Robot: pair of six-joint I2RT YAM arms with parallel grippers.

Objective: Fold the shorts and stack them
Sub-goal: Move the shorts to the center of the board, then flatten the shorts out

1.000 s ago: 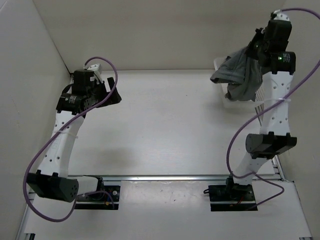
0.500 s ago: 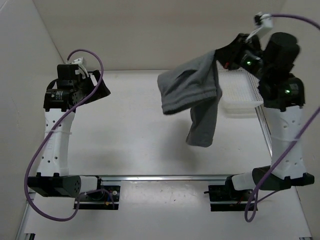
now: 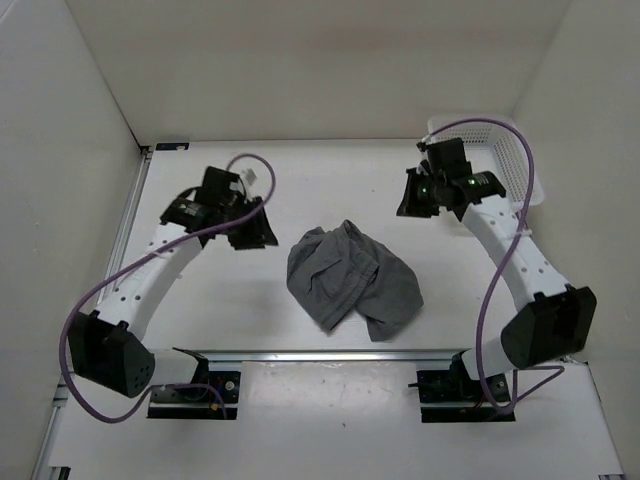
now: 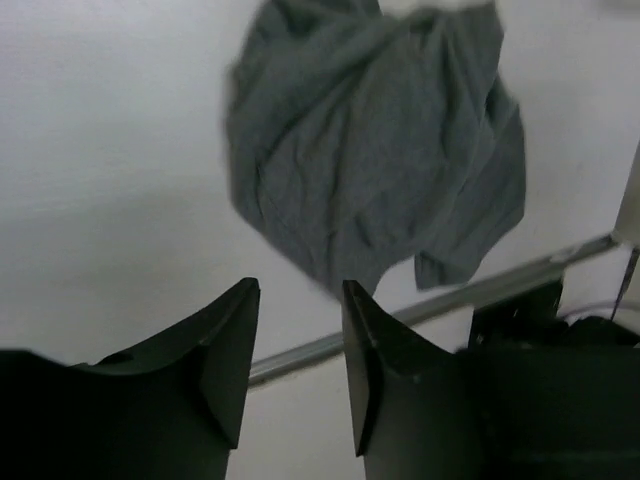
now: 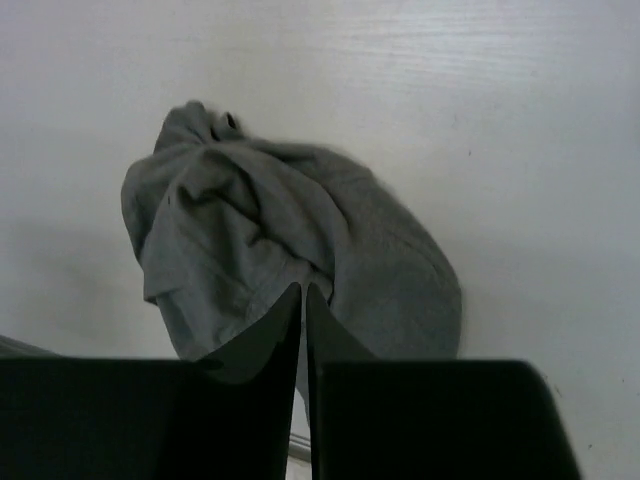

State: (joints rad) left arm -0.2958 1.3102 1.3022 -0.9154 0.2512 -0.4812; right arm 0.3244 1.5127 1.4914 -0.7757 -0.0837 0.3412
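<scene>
The dark grey shorts (image 3: pixel 350 278) lie in a crumpled heap on the middle of the white table, and neither gripper holds them. My left gripper (image 3: pixel 255 228) hovers just left of the heap. In the left wrist view its jaws (image 4: pixel 300 290) stand apart with nothing between them, and the shorts (image 4: pixel 380 150) lie beyond the tips. My right gripper (image 3: pixel 412 197) hangs up and to the right of the heap. Only a hair-thin slit shows between its fingers (image 5: pixel 304 290), which grip nothing. The shorts (image 5: pixel 280 240) lie behind them.
A white mesh basket (image 3: pixel 520 165) stands at the back right corner, just behind the right arm. A metal rail (image 3: pixel 330 355) runs along the near edge by the arm bases. White walls close in the table on the left, back and right.
The right arm swung the shorts from over the basket to the table's middle and let them go. The left arm came in towards the centre and its jaws narrowed.
</scene>
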